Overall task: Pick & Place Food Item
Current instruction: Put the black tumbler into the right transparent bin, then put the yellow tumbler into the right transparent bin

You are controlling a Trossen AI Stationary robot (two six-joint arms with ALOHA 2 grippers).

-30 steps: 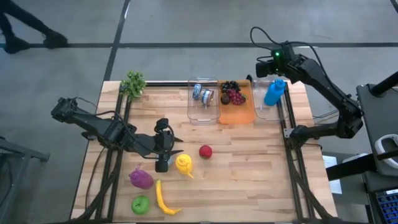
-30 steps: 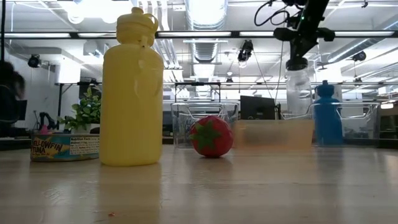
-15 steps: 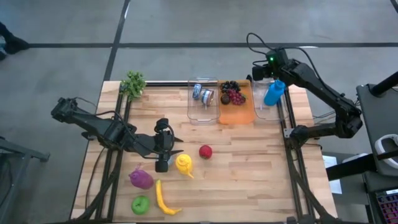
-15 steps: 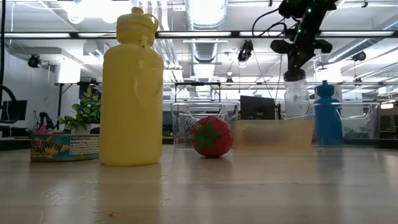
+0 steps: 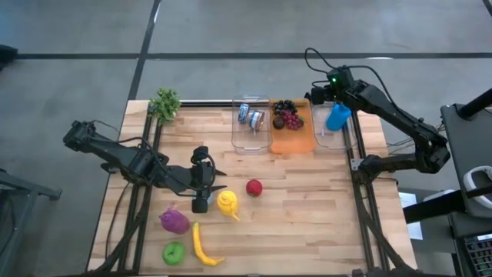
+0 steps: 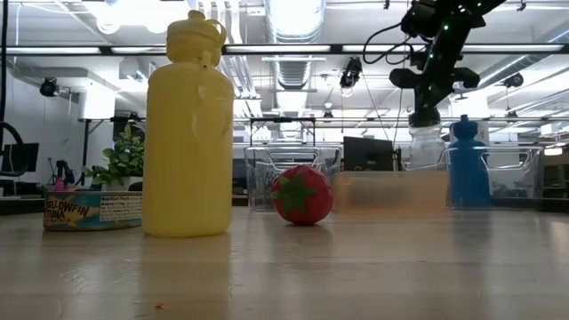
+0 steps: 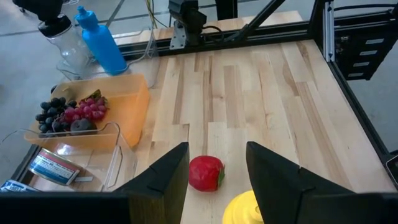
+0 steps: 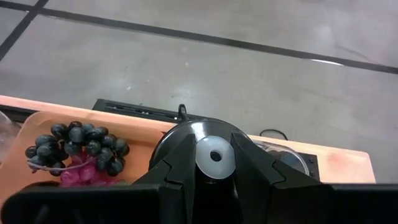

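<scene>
Right gripper (image 8: 214, 163): at the far right corner of the table, fingers pinched on the dark cap of a clear bottle (image 6: 426, 148), which hangs upright in the clear bin (image 5: 329, 138) there, just beside the blue bottle (image 5: 337, 115) standing in the same bin. Next toward the table's middle: orange tray (image 5: 291, 140) holding a dark grape bunch (image 5: 285, 106) and a red grape bunch (image 5: 291, 119); beyond it, a second clear bin (image 5: 250, 138) with two tins (image 5: 250, 115). Left gripper (image 7: 216, 167): well above the table's middle, fingers spread and holding nothing, with the red strawberry (image 7: 206, 172) on the wood between and just ahead of them. Beside it: yellow squeeze bottle (image 5: 227, 203), upright. Near edge of table: purple item (image 5: 174, 221), yellow banana (image 5: 202, 246), green item (image 5: 174, 252). Far left corner: green leafy bunch (image 5: 164, 104). Low view only: a tuna tin (image 6: 92, 211), left of the yellow squeeze bottle.
</scene>
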